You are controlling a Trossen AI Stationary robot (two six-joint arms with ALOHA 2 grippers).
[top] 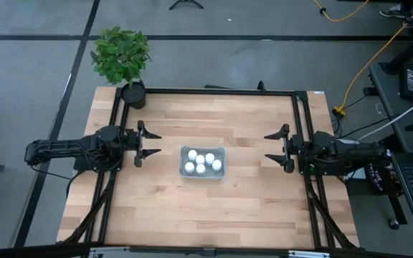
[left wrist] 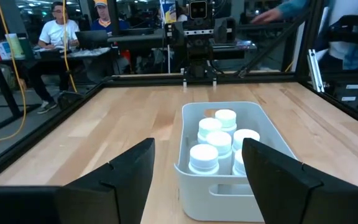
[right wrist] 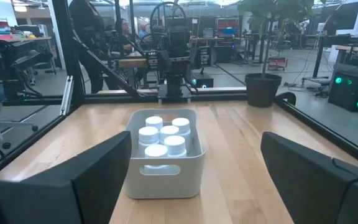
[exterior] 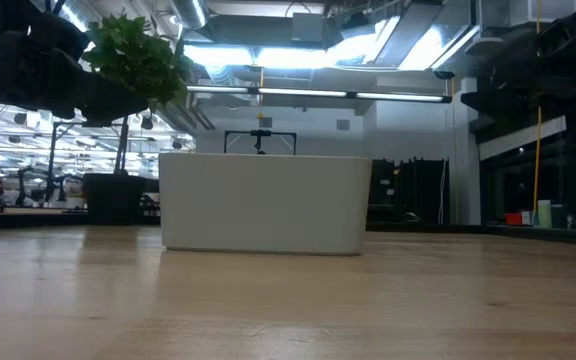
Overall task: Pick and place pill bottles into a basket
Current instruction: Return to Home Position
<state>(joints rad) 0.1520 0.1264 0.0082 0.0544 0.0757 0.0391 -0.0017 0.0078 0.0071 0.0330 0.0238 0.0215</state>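
Note:
The pale blue-grey basket (top: 203,163) stands on its base at the middle of the wooden table. Several white pill bottles (top: 200,160) stand upright inside it; they also show in the left wrist view (left wrist: 219,140) and the right wrist view (right wrist: 162,140). My left gripper (top: 149,143) is open and empty at the table's left side, pointing at the basket. My right gripper (top: 274,147) is open and empty at the table's right side, pointing at the basket. In the low view the basket (exterior: 265,203) shows as a white box; both grippers show there.
A potted green plant (top: 122,59) stands at the table's far left corner. A black metal frame (top: 214,90) runs along the table's edges. People sit at desks beyond the table in the left wrist view (left wrist: 58,31).

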